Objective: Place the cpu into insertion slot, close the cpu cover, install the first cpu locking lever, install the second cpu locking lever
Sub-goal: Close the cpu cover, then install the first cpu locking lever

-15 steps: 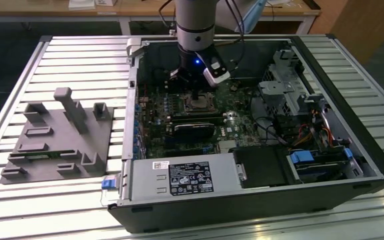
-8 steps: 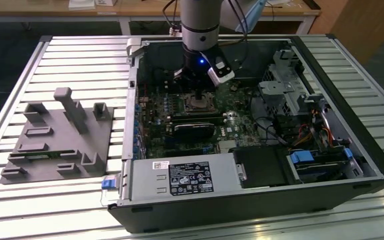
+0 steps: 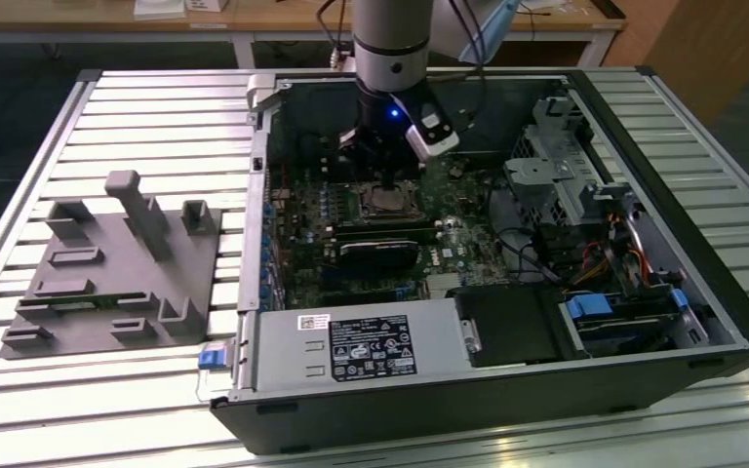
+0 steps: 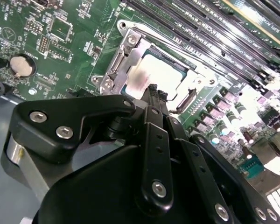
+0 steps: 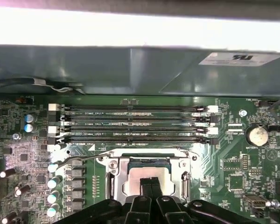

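The cpu (image 4: 165, 70) lies flat in the insertion slot (image 3: 388, 203), its silvery-grey top showing through the cut-out of the cpu cover (image 4: 123, 51). The cover (image 5: 119, 179) lies down over the socket, framing the cpu (image 5: 147, 173). My gripper (image 5: 150, 183) hangs straight above the chip's back edge with its two black fingers pressed together and nothing between them. In the exterior view the gripper (image 3: 388, 180) reaches down into the open computer case just over the socket. A thin wire locking lever (image 5: 81, 160) juts out sideways from the socket's corner.
Long black memory slots (image 5: 130, 123) run beside the socket, with a coin battery (image 5: 257, 135) further along the board. A black card (image 3: 377, 255) and the grey power-supply box (image 3: 355, 346) sit nearer the case front. A grey parts fixture (image 3: 108, 263) rests at the exterior view's left.
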`<state>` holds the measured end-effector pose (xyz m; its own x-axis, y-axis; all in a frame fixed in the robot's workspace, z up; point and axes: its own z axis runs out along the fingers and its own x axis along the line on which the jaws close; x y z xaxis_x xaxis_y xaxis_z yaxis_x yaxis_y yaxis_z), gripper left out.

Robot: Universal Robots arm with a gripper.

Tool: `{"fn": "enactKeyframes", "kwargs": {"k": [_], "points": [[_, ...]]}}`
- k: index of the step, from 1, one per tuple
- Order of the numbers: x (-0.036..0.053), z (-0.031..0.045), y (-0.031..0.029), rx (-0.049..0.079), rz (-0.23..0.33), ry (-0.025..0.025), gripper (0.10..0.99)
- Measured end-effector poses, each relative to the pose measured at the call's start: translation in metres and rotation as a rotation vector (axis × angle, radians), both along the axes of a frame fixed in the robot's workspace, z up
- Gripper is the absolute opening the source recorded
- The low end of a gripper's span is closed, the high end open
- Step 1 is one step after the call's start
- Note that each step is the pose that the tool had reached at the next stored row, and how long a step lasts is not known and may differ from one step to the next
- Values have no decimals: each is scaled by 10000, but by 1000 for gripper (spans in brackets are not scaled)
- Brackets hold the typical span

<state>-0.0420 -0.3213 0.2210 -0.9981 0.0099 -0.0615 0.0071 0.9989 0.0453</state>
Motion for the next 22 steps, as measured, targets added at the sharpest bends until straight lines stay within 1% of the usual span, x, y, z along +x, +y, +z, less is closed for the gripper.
{"fn": "enactKeyframes", "kwargs": {"k": [3, 5, 9, 11, 17, 22], "points": [[0, 53, 0, 1, 1, -4, 106], [0, 70, 0, 2, 1, -5, 106], [0, 71, 0, 0, 1, -10, 106], [-1, 71, 0, 0, 0, -62, 106], [-10, 71, 0, -1, 0, -62, 106], [-40, 71, 0, 1, 1, -63, 106]]}}
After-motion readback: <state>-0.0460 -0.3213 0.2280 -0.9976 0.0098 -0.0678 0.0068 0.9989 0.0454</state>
